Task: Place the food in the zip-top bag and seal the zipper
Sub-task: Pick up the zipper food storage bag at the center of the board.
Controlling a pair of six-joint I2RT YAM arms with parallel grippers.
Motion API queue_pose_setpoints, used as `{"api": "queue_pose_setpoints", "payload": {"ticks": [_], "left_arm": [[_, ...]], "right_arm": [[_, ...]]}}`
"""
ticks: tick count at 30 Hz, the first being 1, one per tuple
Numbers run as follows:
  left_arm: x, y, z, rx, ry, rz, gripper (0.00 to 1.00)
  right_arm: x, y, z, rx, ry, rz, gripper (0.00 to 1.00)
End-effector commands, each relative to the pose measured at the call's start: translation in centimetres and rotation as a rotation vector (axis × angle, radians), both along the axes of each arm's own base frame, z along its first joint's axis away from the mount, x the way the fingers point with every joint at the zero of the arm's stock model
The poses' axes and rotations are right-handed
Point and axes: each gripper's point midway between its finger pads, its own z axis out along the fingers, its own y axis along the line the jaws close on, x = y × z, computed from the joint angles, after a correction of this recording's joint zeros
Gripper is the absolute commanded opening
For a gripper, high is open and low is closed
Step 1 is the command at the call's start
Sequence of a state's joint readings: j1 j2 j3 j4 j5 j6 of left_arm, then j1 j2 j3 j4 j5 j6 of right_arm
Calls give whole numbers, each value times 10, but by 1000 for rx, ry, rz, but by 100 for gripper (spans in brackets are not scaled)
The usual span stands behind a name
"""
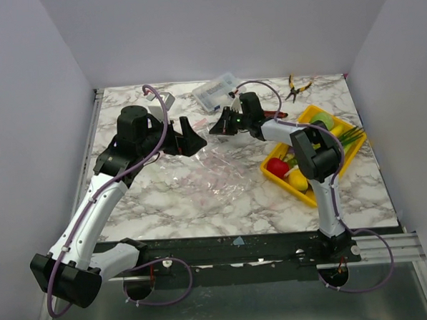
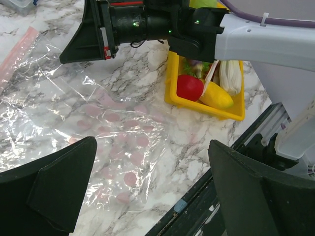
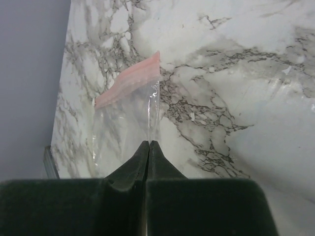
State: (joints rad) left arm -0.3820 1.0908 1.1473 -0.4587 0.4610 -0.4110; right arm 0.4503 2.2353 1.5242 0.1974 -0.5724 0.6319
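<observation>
**Top external view.** The zip-top bag (image 1: 213, 176) lies flat at the centre of the marble table (image 1: 166, 205), with bare tabletop open toward the near edge and the lower left. The left gripper (image 1: 189, 138) hangs over the bag's upper-left part, jaws spread wide and holding nothing. The right gripper (image 1: 217, 128) meets the bag's far edge just right of it. A yellow tray (image 1: 310, 196) sits at the right, close to the table's right edge. It holds a tomato (image 1: 277, 166), a yellow piece (image 1: 298, 178), a green ball (image 1: 323, 120) and a celery stalk (image 1: 348, 134). A clear compartment box (image 1: 217, 89) and pliers (image 1: 296, 88) lie along the far edge.

**Left wrist view.** The left fingers (image 2: 59, 189) fill both lower corners, well apart, and the pink-dotted bag shows between them. The zipper (image 2: 17, 54) runs up the upper-left edge of the frame. The right gripper enters from the top. The tray's near rim lies just right of the bag. The table's front edge crosses the lower right.

**Right wrist view.** The right jaws are pressed together at lower centre, clamped on a thin fold of the bag's film. From there the film rises to the pink zipper at upper centre. Open marble lies to the right, and a grey wall (image 3: 29, 73) bounds the left.
</observation>
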Motion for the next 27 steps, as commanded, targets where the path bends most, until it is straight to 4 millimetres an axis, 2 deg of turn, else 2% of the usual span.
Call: {"api": "queue_pose_setpoints", "payload": {"ticks": [1,8,13,17,21,24,27], "left_arm": [[-2,2,2,5,-25,2,98],[1,12,8,5,-21,82,96],[-14,34,15,36,-1,176,96],[-27,51,17,52,-51,223,97],[-26,69,5,143,-90,271,96],[-23,75,1,181,-112,281,88],[-18,74,-9,195,-122,276,80]], "right_arm": [[-18,5,51,101,-65,89,0],[-73,6,118,243,-198,307,0],[-118,-2,152,297,-270,502,0],[-156,-14,168,330,-314,643,1],[-184,-25,173,327,-336,710,0],[-202,-34,179,348,-344,771,0],[-209,-36,184,354,-345,792,1]]}}
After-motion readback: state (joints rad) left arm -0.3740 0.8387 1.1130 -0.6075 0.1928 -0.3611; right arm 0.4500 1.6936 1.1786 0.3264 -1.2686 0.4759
